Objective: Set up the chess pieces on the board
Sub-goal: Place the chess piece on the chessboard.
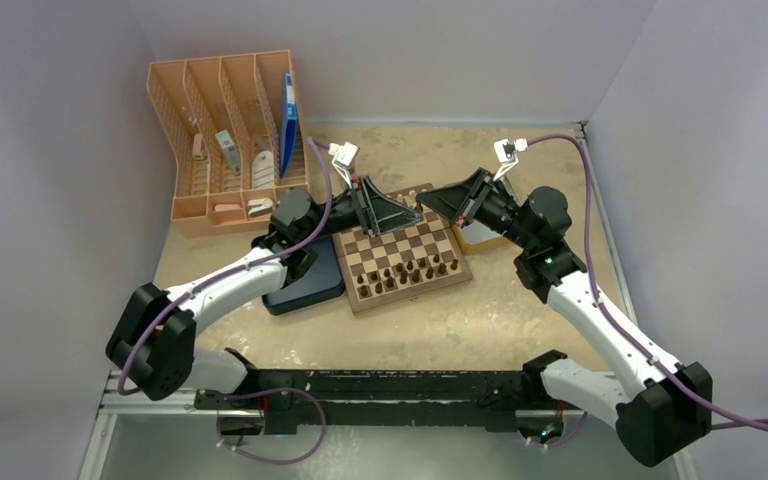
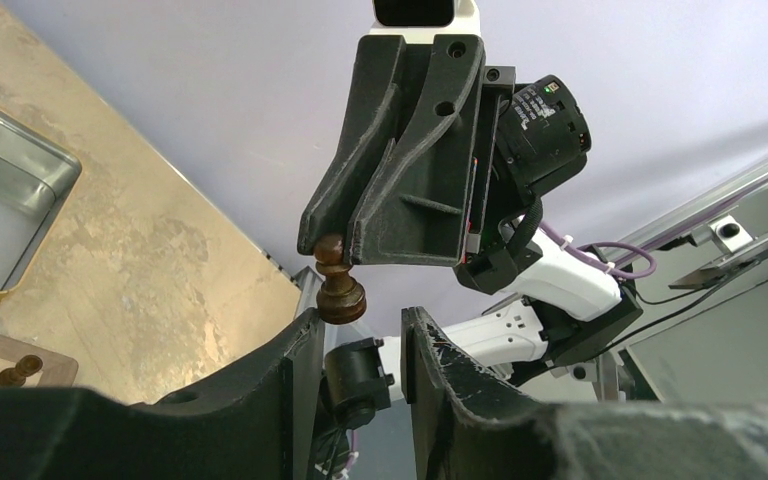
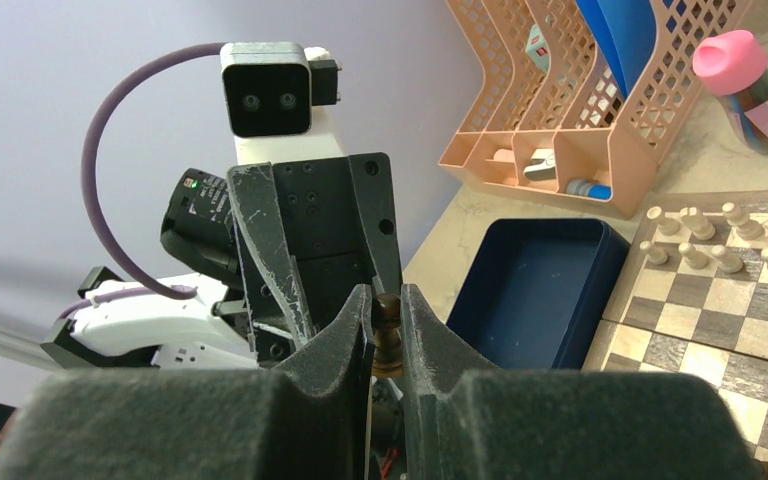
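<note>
The board (image 1: 400, 255) lies mid-table with dark chess pieces (image 1: 405, 275) in its near rows and cream ones (image 3: 720, 240) in the far rows. Both grippers meet in the air over the board's far edge. My right gripper (image 3: 388, 300) is shut on a dark brown pawn (image 3: 388, 335), held by its head. In the left wrist view the same pawn (image 2: 341, 290) hangs base-first from the right gripper (image 2: 332, 243). Its base sits just above the tips of my left gripper (image 2: 360, 320), close to one finger (image 2: 295, 350). The left jaws stand apart with nothing between them.
A dark blue box (image 1: 305, 290) lies left of the board under the left arm. An orange file organizer (image 1: 230, 140) stands at the back left, with a pink-capped bottle (image 3: 750, 90) beside it. A metal tray (image 2: 10, 210) sits right of the board beneath the right arm.
</note>
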